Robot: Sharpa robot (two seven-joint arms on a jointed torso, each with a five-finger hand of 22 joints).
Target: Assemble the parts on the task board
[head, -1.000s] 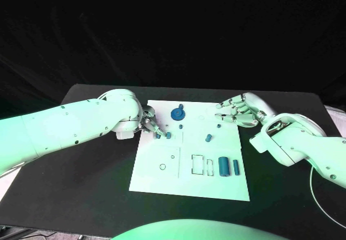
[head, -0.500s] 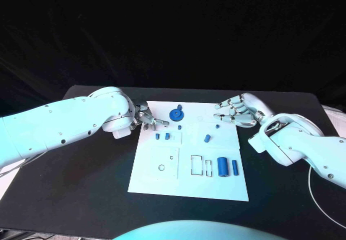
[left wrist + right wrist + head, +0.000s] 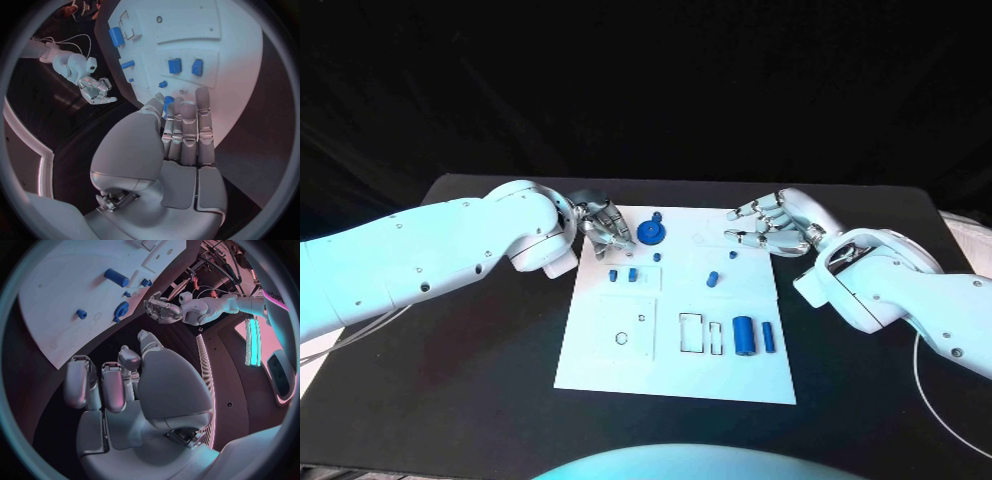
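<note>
The white task board [image 3: 625,360] lies in the middle of the black table. On its far part lie a blue gear disc [image 3: 653,233], two small blue blocks [image 3: 623,273] side by side, and a short blue peg [image 3: 713,278]. Two blue cylinders [image 3: 756,336] lie near the front right. My left hand [image 3: 603,225] hovers at the board's far left corner, just beside the gear, with its fingers [image 3: 187,120] partly bent and nothing in them. The blocks [image 3: 185,66] lie nearer to me than those fingertips. My right hand [image 3: 769,226] hangs over the far right edge, fingers loosely curled and apart, holding nothing.
Outlined slots [image 3: 700,332] and small holes [image 3: 626,335] mark the board's front half. Bare black table [image 3: 473,350] runs along both sides of the board. In the right wrist view the left hand [image 3: 161,309] sits next to the gear [image 3: 121,309].
My left hand has drawn back from the two blue blocks toward the board's far left corner, beside the gear. The blocks stay where they were. The right hand has barely moved.
</note>
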